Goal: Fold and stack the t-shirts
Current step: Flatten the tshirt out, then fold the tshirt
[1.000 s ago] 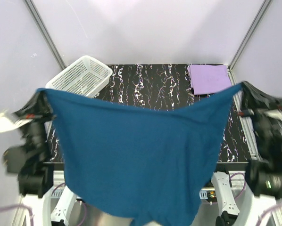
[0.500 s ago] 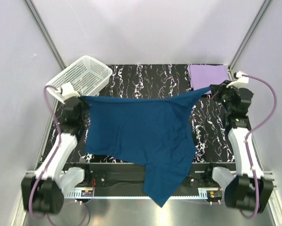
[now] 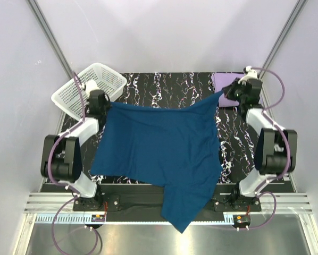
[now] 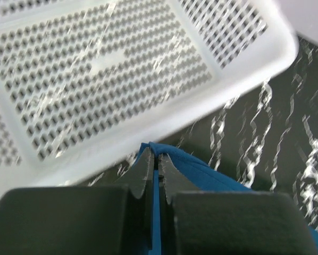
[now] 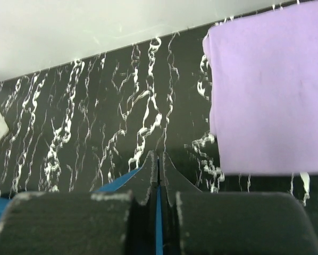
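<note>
The left fingers (image 4: 143, 175) pinch one corner of the teal-blue t-shirt (image 3: 159, 154) beside the white basket (image 3: 87, 87) at the table's (image 3: 164, 87) far-left corner. The right fingers (image 5: 146, 180) pinch another corner beside the folded lavender t-shirt (image 5: 270, 90), far right. The teal shirt drapes over the near edge.

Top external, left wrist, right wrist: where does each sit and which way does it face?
Top external: above and behind the robot, looking down on the table; both arms show, holding the teal-blue t-shirt.
Left wrist: on the left arm, facing the white perforated basket; left gripper shut on the shirt.
Right wrist: on the right arm, facing the lavender t-shirt; right gripper shut likewise.
Shared: all three see the teal-blue t-shirt.
</note>
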`<state>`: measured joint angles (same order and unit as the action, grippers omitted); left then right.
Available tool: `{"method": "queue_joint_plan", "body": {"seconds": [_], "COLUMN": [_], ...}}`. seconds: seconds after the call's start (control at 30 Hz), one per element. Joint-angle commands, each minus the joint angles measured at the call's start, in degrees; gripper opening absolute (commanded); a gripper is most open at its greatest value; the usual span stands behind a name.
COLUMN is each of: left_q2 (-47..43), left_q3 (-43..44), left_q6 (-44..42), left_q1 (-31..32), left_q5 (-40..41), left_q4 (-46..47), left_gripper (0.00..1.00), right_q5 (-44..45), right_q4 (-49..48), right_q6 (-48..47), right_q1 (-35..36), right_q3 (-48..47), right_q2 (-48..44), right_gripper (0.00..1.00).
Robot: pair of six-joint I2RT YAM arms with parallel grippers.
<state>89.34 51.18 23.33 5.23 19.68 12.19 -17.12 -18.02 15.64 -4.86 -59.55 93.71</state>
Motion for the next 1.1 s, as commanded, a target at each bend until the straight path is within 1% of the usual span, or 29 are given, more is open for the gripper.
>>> {"method": "queue_joint_plan", "body": {"seconds": [0.0, 0.03, 0.1, 0.13, 0.2, 0.23, 0.3, 0.37, 0.4, 0.47, 0.5, 0.53, 0.57, 0.73, 0.87, 0.9, 1.07], "left_q2": [2.8, 3.4, 4.7, 5.1, 6.8, 7.5, 9.2, 10.5, 12.2, 13.3, 14.2, 14.8, 15.3, 18.6, 18.7, 18.8, 19.6], "left_q3": [8.0, 9.1, 11.3, 12.2, 15.4, 16.5, 19.3, 21.9, 23.0, 25.2, 25.8, 27.5, 28.4, 33.6, 34.4, 34.9, 35.3], "left_q6": [-1.2, -1.4, -1.4, -1.5, -2.1, -3.1, -5.6, -6.5, -6.4, -6.5, -6.0, -5.5, -5.1, -4.1, -3.3, -3.8, -6.5], "left_q1": [-0.5, -0.6, -0.8, -1.5, -2.4, -3.2, -3.8, -4.1, -4.4, -4.7, -4.9, -5.0, -5.1, -5.1, -5.1, -5.1, -5.1], "left_q5": [1.8, 1.8, 2.6, 1.9, 0.9, -0.5, -2.7, -3.1, -3.6, -5.3, -6.2, -6.5, -6.8, -10.5, -11.3, -11.2, -10.5], "left_q4": [0.7, -1.4, -2.9, -4.8, -7.3, -10.2, -13.7, -17.3, -20.9, -23.1, -25.8, -27.3, -29.0, -38.6, -41.5, -43.5, -47.9], "left_gripper": [0.0, 0.0, 0.0, 0.0, 0.0, 0.0, 0.0, 0.0, 0.0, 0.0, 0.0, 0.0, 0.0, 0.0, 0.0, 0.0, 0.0], "right_q5": [0.2, 0.5, 0.8, 0.3, -0.8, -1.2, -1.9, -0.9, -1.0, -1.0, -1.0, -1.0, -1.1, -1.9, -4.8, -4.7, -5.7], "right_q4": [4.4, 6.3, 11.8, 13.6, 20.3, 22.4, 27.4, 33.2, 34.8, 38.4, 39.8, 43.9, 45.8, 52.9, 55.7, 56.9, 61.7], "right_q6": [1.0, 1.4, 1.7, 1.5, 2.4, 3.5, 5.3, 6.6, 7.4, 8.2, 8.7, 8.8, 8.8, 10.5, 12.2, 12.3, 12.0], "right_q1": [0.7, 0.6, 0.6, 0.6, 0.6, 0.6, 0.6, 0.7, 0.7, 0.8, 0.8, 0.9, 0.8, 1.0, 1.2, 1.2, 1.1], "right_q3": [-9.7, -12.8, -15.6, -18.3, -21.6, -24.6, -27.4, -29.0, -30.2, -30.7, -31.6, -32.3, -33.0, -32.3, -29.6, -28.9, -26.0], "right_q2": [3.9, 4.6, 6.4, 6.9, 8.7, 9.3, 10.1, 10.8, 10.9, 10.9, 11.0, 11.1, 11.2, 9.7, 6.5, 6.0, 2.4], "right_gripper": [0.0, 0.0, 0.0, 0.0, 0.0, 0.0, 0.0, 0.0, 0.0, 0.0, 0.0, 0.0, 0.0, 0.0, 0.0, 0.0, 0.0]}}
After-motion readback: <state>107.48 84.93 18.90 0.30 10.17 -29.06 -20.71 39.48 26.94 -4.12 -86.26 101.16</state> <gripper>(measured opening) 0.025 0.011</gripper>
